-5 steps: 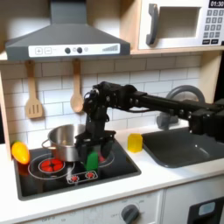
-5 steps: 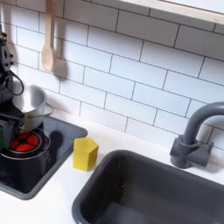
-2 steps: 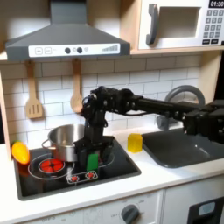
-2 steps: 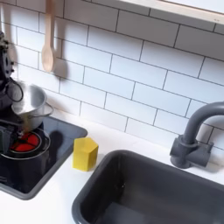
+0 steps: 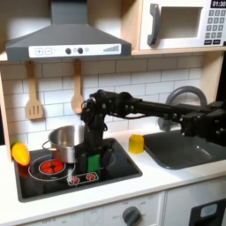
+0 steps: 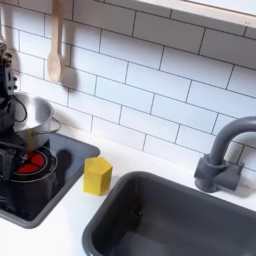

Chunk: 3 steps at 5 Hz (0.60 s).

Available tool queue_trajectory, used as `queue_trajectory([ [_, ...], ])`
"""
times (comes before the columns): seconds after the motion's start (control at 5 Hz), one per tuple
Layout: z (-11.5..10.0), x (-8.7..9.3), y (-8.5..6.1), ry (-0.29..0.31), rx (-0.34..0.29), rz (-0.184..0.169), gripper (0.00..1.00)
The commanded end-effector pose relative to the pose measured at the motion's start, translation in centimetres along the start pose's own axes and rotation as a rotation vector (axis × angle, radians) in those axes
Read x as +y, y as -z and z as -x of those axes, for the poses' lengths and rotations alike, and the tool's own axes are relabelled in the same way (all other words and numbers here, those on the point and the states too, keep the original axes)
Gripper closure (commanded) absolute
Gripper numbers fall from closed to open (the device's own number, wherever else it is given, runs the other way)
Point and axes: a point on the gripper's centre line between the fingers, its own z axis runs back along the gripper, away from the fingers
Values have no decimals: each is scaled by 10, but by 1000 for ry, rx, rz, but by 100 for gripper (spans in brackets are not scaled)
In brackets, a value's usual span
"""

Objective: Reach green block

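Crowding green block (image 5: 92, 162): steel pot (image 5: 64, 141), fingers (image 5: 89, 157).

In the first exterior view my gripper (image 5: 89, 159) hangs over the stovetop (image 5: 53, 181), right at the green block (image 5: 92, 162), which stands on the stovetop's front half; the steel pot (image 5: 64, 141) sits behind and to the first exterior view's left of the block; the rounded object (image 5: 19, 154) lies on the stovetop's back left corner; the other block (image 5: 136, 143) stands on the counter between stovetop and sink (image 5: 181, 148); a slotted spatula and a spoon (image 5: 33, 97) hang on the wall behind; the faucet (image 5: 185, 97) rises behind the sink.
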Motion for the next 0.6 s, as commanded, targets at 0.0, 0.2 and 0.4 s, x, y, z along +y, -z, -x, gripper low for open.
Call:
queue_trajectory([
  [0.0,-1,-4,-1,4,3,-30,0],
  [0.2,-2,-6,-1,7,5,-29,0],
  [0.4,-2,-5,-1,8,5,-31,0],
])
